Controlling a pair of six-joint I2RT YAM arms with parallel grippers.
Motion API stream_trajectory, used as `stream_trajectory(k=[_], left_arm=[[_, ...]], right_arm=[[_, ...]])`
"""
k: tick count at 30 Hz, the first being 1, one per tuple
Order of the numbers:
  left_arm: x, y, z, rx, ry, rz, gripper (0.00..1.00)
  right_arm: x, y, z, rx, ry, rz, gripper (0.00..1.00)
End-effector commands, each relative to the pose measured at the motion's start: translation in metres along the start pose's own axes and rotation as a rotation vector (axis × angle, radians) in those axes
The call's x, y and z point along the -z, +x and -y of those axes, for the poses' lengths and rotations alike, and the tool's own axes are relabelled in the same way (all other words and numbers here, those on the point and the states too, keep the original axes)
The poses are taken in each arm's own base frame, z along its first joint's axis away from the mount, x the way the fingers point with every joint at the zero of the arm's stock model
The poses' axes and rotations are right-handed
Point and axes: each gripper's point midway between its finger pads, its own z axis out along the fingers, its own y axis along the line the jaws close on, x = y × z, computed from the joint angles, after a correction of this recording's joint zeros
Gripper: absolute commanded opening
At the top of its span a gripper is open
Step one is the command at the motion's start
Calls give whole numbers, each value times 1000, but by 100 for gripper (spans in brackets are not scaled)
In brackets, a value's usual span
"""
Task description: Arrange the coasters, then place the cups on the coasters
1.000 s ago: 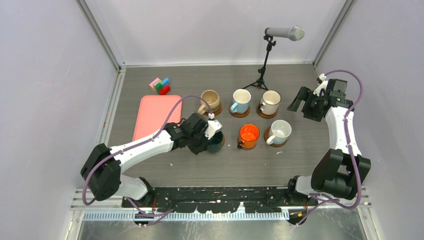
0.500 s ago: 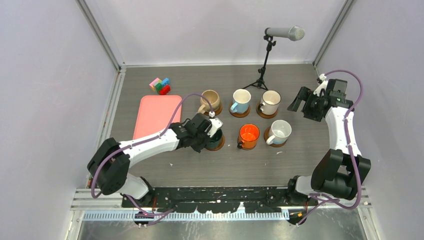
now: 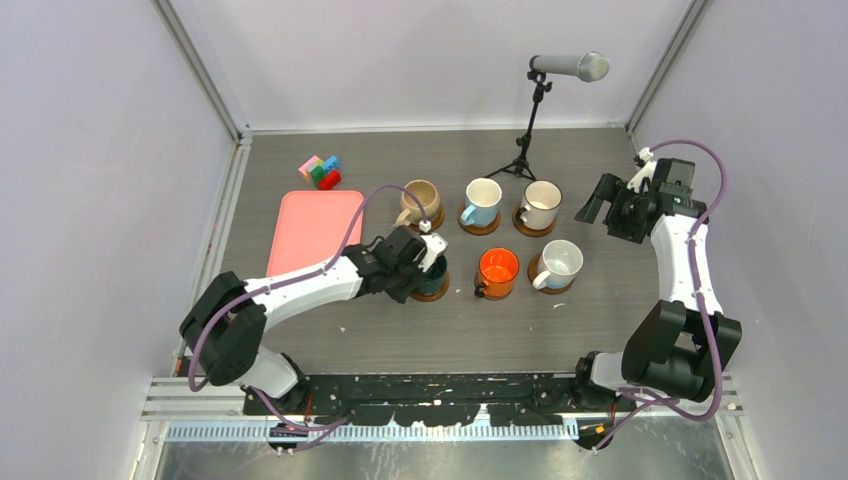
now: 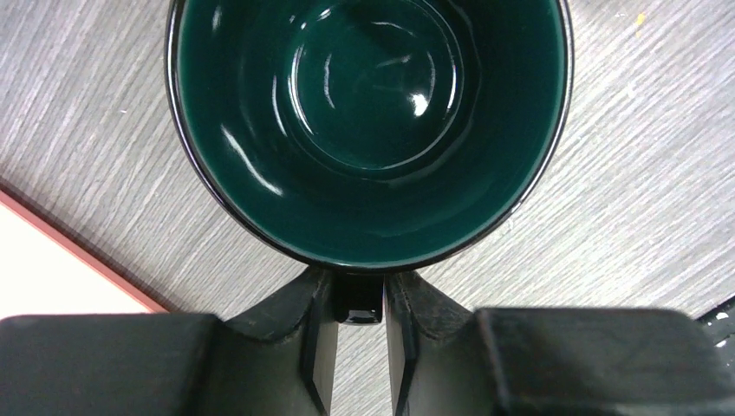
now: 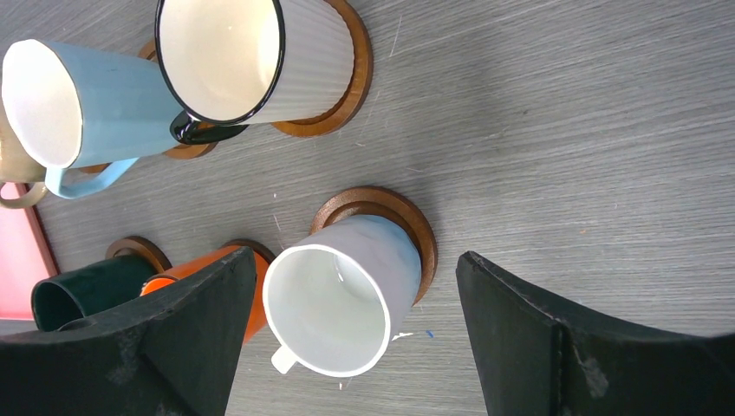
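Six cups stand on brown coasters in two rows: beige (image 3: 421, 199), light blue (image 3: 483, 200) and cream (image 3: 542, 203) behind, dark green cup (image 3: 433, 278), orange (image 3: 498, 270) and white (image 3: 559, 263) in front. A coaster (image 3: 432, 296) edge shows under the dark green cup (image 4: 368, 130). My left gripper (image 3: 420, 268) (image 4: 358, 299) is closed on that cup's handle from the left. My right gripper (image 3: 597, 212) (image 5: 355, 256) hangs wide open and empty near the right wall, looking down on the white cup (image 5: 334, 303) and its coaster (image 5: 407, 221).
A pink tray (image 3: 312, 235) lies left of the cups, with small coloured toy blocks (image 3: 320, 171) behind it. A microphone on a tripod (image 3: 530, 120) stands at the back, just behind the light blue and cream cups. Enclosure walls close in left, right and back.
My left gripper has carried the dark green cup a little farther from the arm bases, and it now sits on its coaster. The right arm has not moved.
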Motion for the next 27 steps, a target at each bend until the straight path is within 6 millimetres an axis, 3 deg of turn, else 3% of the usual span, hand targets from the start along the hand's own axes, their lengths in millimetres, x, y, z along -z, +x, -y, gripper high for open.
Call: stream_trajectory(k=[1, 6, 17, 22, 27], left_arm=[[6, -19, -4, 7, -25, 66, 34], [14, -16, 0, -4, 5, 63, 53], [32, -14, 31, -14, 183, 85, 56], [36, -12, 32, -36, 195, 75, 57], [55, -11, 25, -42, 216, 75, 68]], right_arm=[[10, -10, -2, 26, 6, 60, 90], [10, -10, -3, 25, 3, 60, 90], [10, -11, -4, 24, -4, 61, 90], [11, -12, -6, 29, -12, 63, 90], [12, -12, -7, 34, -18, 64, 90]])
